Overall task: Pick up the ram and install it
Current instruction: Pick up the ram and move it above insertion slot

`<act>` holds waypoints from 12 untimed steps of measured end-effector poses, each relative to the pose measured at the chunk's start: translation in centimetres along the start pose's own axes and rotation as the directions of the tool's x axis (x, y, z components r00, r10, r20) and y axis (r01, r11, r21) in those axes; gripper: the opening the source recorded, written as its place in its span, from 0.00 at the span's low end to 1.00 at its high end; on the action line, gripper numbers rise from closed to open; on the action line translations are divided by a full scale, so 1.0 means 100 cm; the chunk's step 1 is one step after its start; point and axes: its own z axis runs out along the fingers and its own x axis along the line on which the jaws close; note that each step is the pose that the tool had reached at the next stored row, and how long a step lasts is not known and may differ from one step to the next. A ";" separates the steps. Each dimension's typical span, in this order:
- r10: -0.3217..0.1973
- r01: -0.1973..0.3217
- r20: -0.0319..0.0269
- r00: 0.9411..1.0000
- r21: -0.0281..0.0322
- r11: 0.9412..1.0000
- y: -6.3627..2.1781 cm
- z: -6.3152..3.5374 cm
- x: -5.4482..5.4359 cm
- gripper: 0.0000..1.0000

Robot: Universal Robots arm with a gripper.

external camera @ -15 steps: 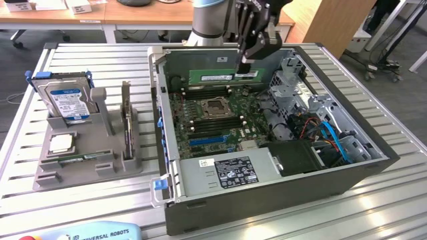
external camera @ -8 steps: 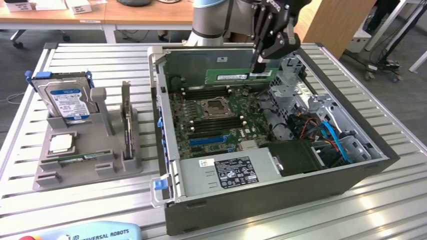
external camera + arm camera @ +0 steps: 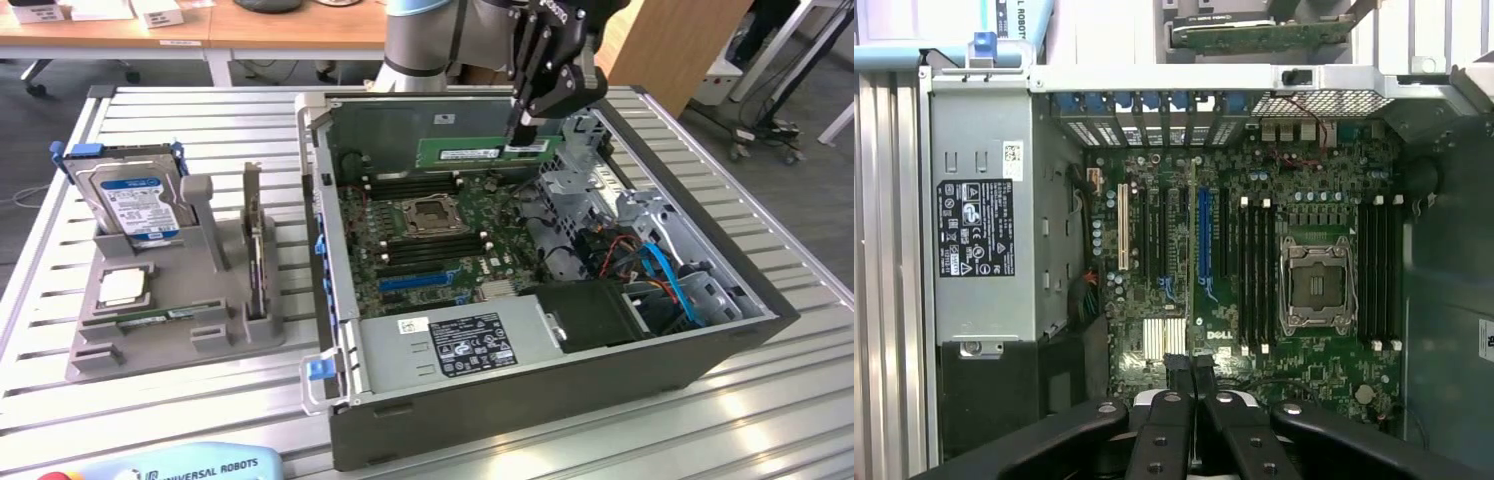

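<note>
Above motherboard (image 3: 424, 232) — end effector (image 3: 526, 138) grips ram (image 3: 461, 153).

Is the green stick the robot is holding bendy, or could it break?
Probably stiff: the ram sticks out straight though the pincer grips only one end. Likely light, being so thin. It is a bare thin board, so rough pushing could perhaps crack it.

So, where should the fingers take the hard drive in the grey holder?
Probably its top edge, from above, pinching the two flat faces: the hard drive stands upright in the grey holder, its lower part sunk in the slot.
</note>
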 end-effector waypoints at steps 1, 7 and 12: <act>0.000 0.000 0.000 1.000 0.000 1.000 0.0001 0.0001 -0.001 0.12; 0.000 0.000 0.000 1.000 0.000 1.000 0.0003 0.0007 -0.008 0.12; 0.000 0.000 0.000 1.000 0.000 1.000 0.0006 0.0019 -0.021 0.12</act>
